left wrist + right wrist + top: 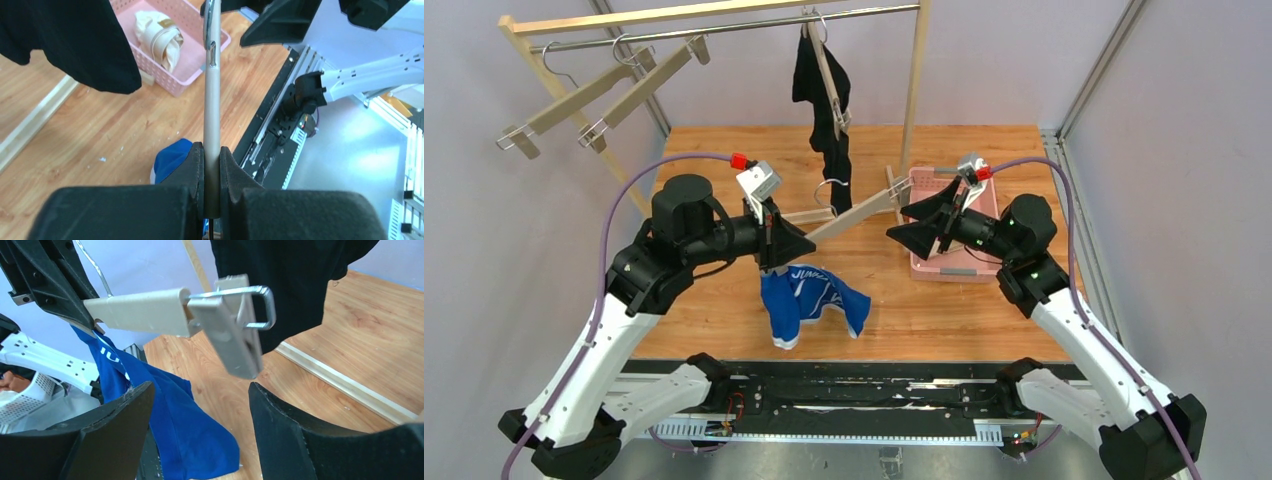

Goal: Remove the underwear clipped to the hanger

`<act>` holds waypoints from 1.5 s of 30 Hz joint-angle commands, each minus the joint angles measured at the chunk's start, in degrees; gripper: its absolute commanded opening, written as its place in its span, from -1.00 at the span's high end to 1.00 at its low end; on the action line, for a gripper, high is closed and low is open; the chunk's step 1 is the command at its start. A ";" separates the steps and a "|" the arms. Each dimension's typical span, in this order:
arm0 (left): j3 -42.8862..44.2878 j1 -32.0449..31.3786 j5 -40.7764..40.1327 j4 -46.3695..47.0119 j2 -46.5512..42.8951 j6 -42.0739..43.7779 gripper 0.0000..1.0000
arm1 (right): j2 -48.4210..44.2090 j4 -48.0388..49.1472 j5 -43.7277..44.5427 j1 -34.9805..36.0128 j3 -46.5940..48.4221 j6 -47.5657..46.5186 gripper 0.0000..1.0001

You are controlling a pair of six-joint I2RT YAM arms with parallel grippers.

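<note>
My left gripper [802, 243] is shut on the bar of a beige clip hanger [854, 213] and holds it above the table; the left wrist view shows the jaws [212, 150] closed on the bar [212, 95]. The blue underwear [809, 298] hangs from the hanger's left end, below that gripper. My right gripper [896, 222] is open and empty, its fingers on either side and just below the hanger's empty right clip [231, 337]. The black underwear [824, 110] hangs clipped to another hanger on the rail. The cream underwear [160, 37] lies in the pink basket [172, 80].
The pink basket [924, 262] stands on the table under my right arm. Two empty clip hangers [594, 100] hang at the rail's left end. A wooden rack post [914, 90] stands just left of the basket. The rack's base strip [345, 385] lies on the table.
</note>
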 commanded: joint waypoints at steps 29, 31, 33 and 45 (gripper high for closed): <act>-22.12 -0.36 6.88 54.52 -1.50 -28.54 1.00 | 9.76 43.86 9.06 6.25 -1.41 21.35 -0.19; -22.48 -0.36 6.68 54.96 -1.50 -28.85 1.00 | 10.40 44.35 8.86 6.26 -0.74 22.03 -0.13; -22.68 -0.36 6.64 55.58 -1.23 -29.28 1.00 | 10.90 44.72 8.56 6.33 -0.24 22.41 -0.05; -24.05 -0.45 6.84 59.88 0.23 -31.76 1.00 | 14.83 50.45 7.61 6.87 1.38 26.07 -0.09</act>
